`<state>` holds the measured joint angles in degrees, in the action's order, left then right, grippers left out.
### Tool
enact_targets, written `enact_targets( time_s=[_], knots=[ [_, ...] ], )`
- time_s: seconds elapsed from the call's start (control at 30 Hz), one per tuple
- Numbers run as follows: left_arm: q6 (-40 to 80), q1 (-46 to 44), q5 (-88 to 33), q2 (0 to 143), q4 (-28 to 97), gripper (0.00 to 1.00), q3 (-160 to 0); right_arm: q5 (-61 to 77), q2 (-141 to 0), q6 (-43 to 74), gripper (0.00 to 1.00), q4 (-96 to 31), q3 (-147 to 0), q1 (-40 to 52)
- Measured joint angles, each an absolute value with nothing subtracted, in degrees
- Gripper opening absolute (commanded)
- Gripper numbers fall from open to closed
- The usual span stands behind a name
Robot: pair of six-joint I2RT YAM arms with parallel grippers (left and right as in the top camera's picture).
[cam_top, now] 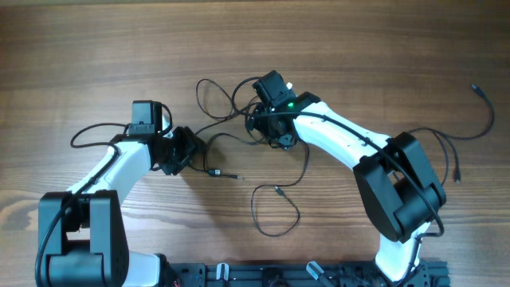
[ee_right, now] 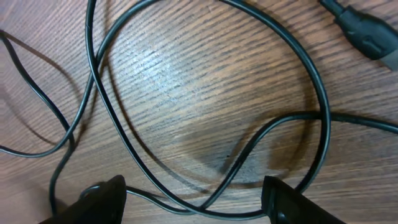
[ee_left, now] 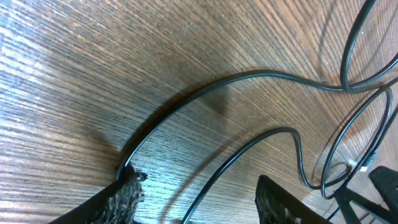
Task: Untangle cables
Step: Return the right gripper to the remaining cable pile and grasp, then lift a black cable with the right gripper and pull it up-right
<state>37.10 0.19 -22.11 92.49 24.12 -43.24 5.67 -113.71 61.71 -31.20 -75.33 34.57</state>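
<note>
Both spread wide, gripping nothing: finds the cables (ee_right: 323,93) looped just ahead of the right gripper (ee_right: 193,196), strands crossing between its fingers, only one strand brushing a fingertip of the left gripper (ee_left: 199,199), so favours the right arm.

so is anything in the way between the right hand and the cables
Nothing visible. In the right wrist view, the right hand hangs open directly over the cables. Their loops lie on the bare wooden table below it, with no other object over them.

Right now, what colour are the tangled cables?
The cables are black, clearest in the right wrist view.
</note>
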Motion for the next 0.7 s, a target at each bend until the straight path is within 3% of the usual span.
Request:
enact_targets(
  time_s=[0.23, 0.27, 0.3, 0.33, 0.37, 0.43, 0.6, 0.7],
  knots=[
    [37.1, 0.2, -22.1, 92.4, 24.3, 0.63, -43.2, 5.5, -113.7, 67.6, 0.68, -26.0, -71.6, 34.6],
    [37.1, 0.2, -22.1, 92.4, 24.3, 0.63, -43.2, 5.5, -113.7, 67.9, 0.61, -24.4, -71.2, 34.6],
    [37.1, 0.2, -22.1, 92.4, 24.3, 0.63, -43.2, 5.5, -113.6, 68.3, 0.48, -22.9, -70.6, 34.6],
    [37.1, 0.2, -22.1, 92.4, 24.3, 0.63, -43.2, 5.5, -113.4, 68.9, 0.26, -21.8, -69.9, 34.6],
    [37.1, 0.2, -22.1, 92.4, 24.3, 0.63, -43.2, 5.3, -113.3, 69.5, 0.15, -21.5, -69.2, 34.6],
    [37.1, 0.2, -22.1, 92.4, 24.3, 0.63, -43.2, 5.2, -113.3, 69.7, 0.04, -21.8, -68.4, 34.6],
    [37.1, 0.2, -22.1, 92.4, 24.6, 0.63, -43.2, 4.9, -113.3, 68.1, 0.04, -22.3, -68.0, 34.6],
    [37.1, 0.2, -22.1, 92.3, 25.1, 0.63, -43.2, 4.9, -113.3, 61.5, 0.04, -23.5, -68.2, 34.6]
  ],
)
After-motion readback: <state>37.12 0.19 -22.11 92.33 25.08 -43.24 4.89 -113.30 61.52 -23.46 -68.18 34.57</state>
